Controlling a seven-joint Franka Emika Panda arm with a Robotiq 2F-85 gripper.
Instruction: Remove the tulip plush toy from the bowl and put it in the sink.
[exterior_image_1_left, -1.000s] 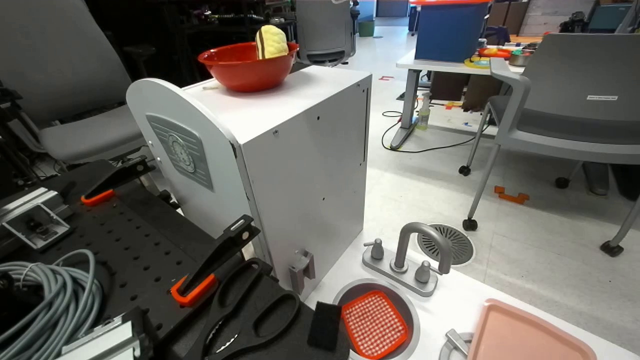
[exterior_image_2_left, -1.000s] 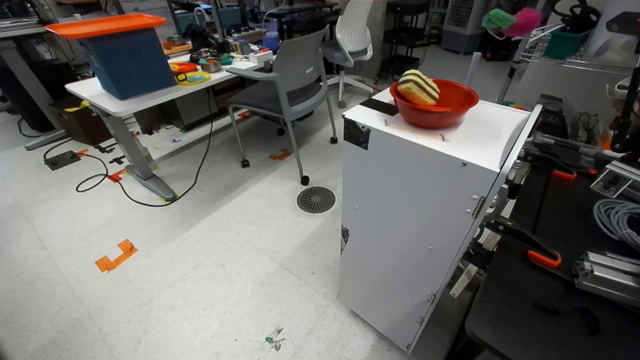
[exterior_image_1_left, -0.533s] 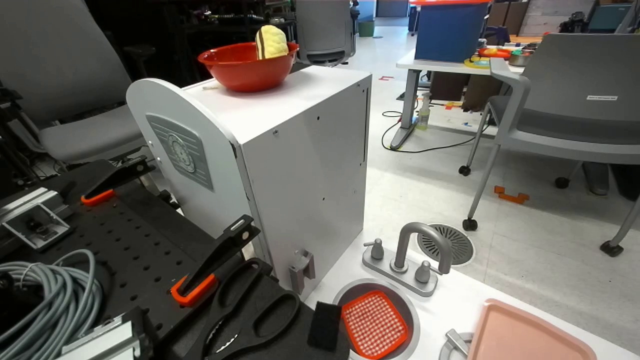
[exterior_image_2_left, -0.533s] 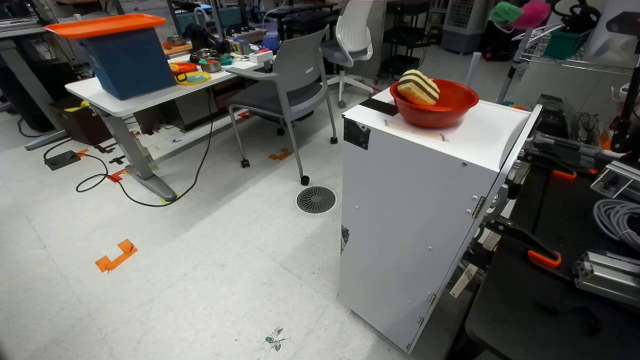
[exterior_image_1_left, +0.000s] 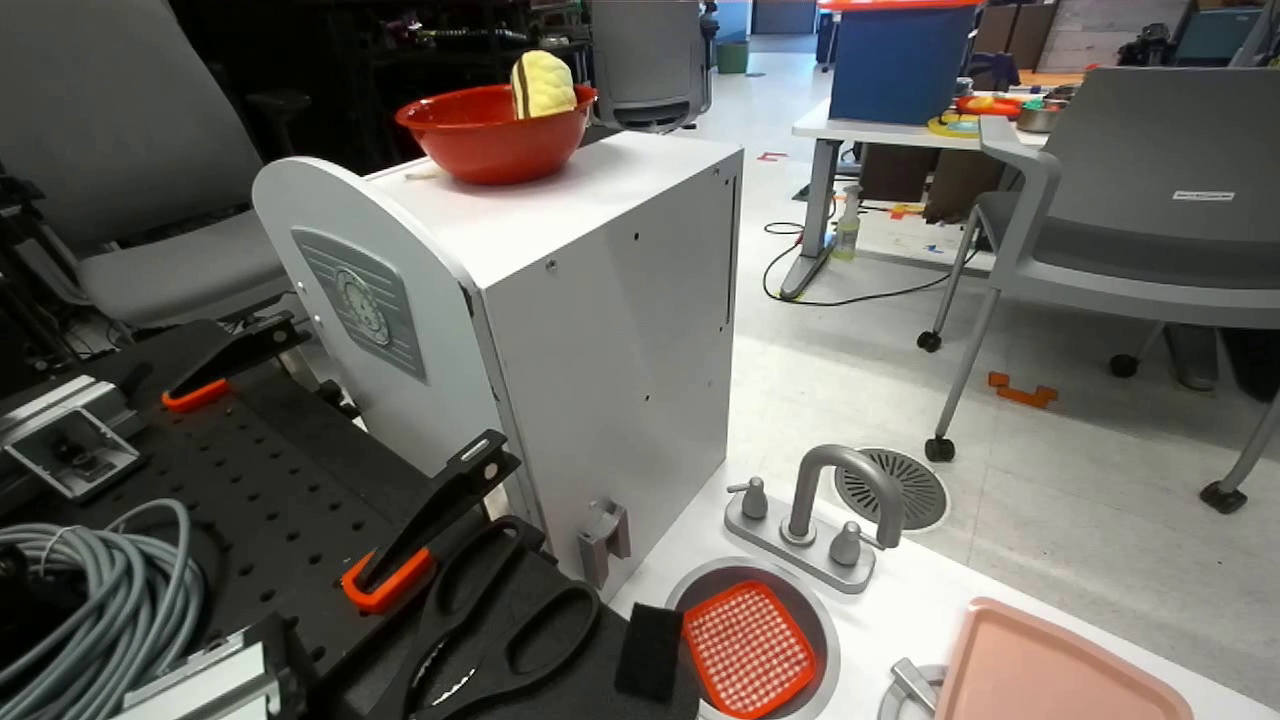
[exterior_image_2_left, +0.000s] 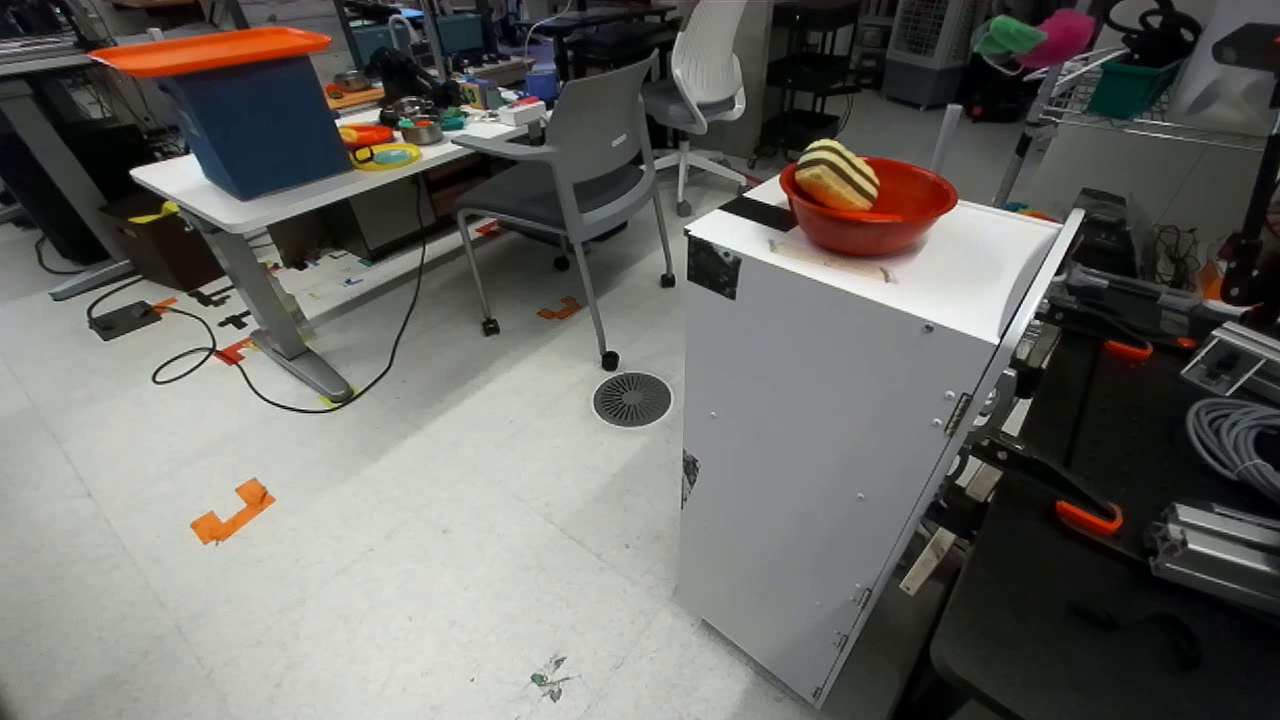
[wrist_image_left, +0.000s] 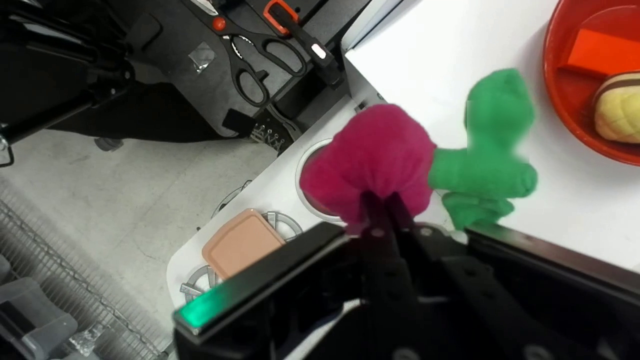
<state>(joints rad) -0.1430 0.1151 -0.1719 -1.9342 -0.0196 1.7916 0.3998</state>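
The tulip plush toy (wrist_image_left: 382, 150), with a magenta head and green stem and leaves, hangs in my gripper (wrist_image_left: 382, 200). The fingertips are shut on its flower head. In an exterior view the toy (exterior_image_2_left: 1062, 40) is in the air at the upper right; the gripper does not show clearly there. The red bowl (exterior_image_1_left: 500, 145) stands on the white cabinet, also in an exterior view (exterior_image_2_left: 870, 238); in the wrist view it (wrist_image_left: 559, 95) is at the right. The sink (exterior_image_1_left: 806, 602) is a round grey basin holding an orange-red grid-patterned basket (exterior_image_1_left: 750, 648). In the wrist view the toy partly hides the sink (wrist_image_left: 301, 186).
A yellow striped item (wrist_image_left: 620, 107) and an orange-red block (wrist_image_left: 602, 52) lie in the bowl. A grey faucet (exterior_image_1_left: 800, 525) stands behind the sink, near the tall white cabinet (exterior_image_1_left: 600, 330). A pink tray (exterior_image_1_left: 1060, 670) lies at right. Black scissors (exterior_image_1_left: 500, 630) lie left of the sink.
In an exterior view the toy moved up and to the right, then slightly back down and left. It stays held. The bowl and sink have not moved.
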